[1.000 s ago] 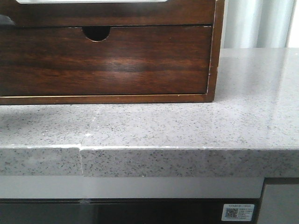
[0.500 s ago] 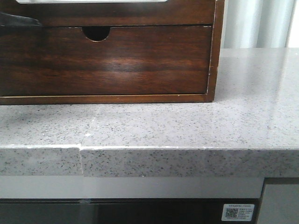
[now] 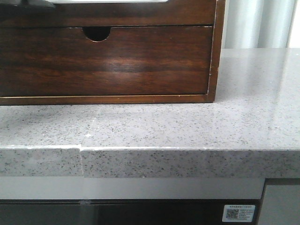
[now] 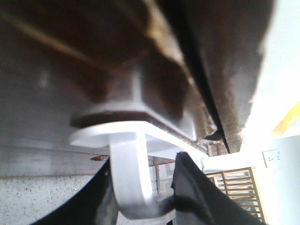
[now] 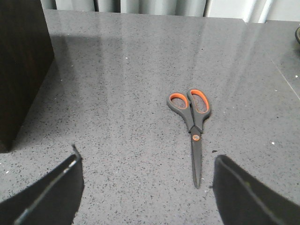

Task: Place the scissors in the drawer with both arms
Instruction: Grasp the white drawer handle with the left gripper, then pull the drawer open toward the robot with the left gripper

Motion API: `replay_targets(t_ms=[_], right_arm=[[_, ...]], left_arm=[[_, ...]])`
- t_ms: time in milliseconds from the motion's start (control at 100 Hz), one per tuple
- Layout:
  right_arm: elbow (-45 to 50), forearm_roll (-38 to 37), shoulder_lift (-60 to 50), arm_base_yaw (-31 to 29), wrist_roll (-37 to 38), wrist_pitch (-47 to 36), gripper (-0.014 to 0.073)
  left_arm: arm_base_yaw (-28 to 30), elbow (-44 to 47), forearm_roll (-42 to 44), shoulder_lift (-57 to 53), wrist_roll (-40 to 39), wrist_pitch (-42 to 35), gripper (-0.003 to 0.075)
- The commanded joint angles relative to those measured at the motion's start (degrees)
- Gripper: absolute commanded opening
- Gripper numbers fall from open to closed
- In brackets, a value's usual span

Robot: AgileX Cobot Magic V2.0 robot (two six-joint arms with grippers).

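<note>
The scissors, grey with orange-lined handle loops, lie shut and flat on the grey counter; only the right wrist view shows them. My right gripper hovers open just short of the blade tip, holding nothing. The drawer is the top one of the dark wooden cabinet, with white showing along its upper edge. My left gripper is at its left end. Up close, the black fingers stand on either side of a white handle on the front of the drawer, with a gap beside the handle's stem.
Below is a second dark drawer with a half-round notch, shut. The cabinet side stands left of the scissors. The speckled counter has a front edge and a seam. Curtains hang behind.
In the front view my left gripper has come in from the left edge and risen to the top drawer's upper left. The drawers have not moved.
</note>
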Motion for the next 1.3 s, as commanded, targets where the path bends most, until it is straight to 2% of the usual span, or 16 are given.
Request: replay_targets(t_ms=[0,160,320,520,990,1140,1290], right_arm=[[-1.9,-0.1,0.9,-0.5,-0.4,-4.5,0.0514],[-1.9,-0.1,0.9,-0.5,-0.4,-4.5,0.0514],[-1.9,-0.1,0.9,-0.5,-0.4,-4.0,0.0514],[-1.9,-0.1,0.9,-0.5,-0.4,-4.1,0.0514],[-1.9,0.3,0.9,-0.5,-0.4,-3.7,0.0514],[-1.9,0.3,0.9,-0.5,-0.4,-3.7,0.0514],[-1.9,0.3,0.9,-0.5,-0.4,-3.7,0.0514]], left_arm=[[-0.4,-1.6,-4.1,-1.1,1.1,4.8,0.0149],[0.6,-1.6,-2.5,-1.1,1.7,8.8,0.0113],[1.7,-0.9,-0.4,-1.4,1.7,13.2,0.0111],[1.8,2.8,0.5,-5.3,3.0,14.4,0.0111],[1.8,17.5,7.0,-28.0,4.6,13.1,0.0111],[1.8,19.8,8.0,-35.0,4.6,9.0,0.0111],[1.8,20.3,8.3,-37.9,3.3,8.6,0.0113]])
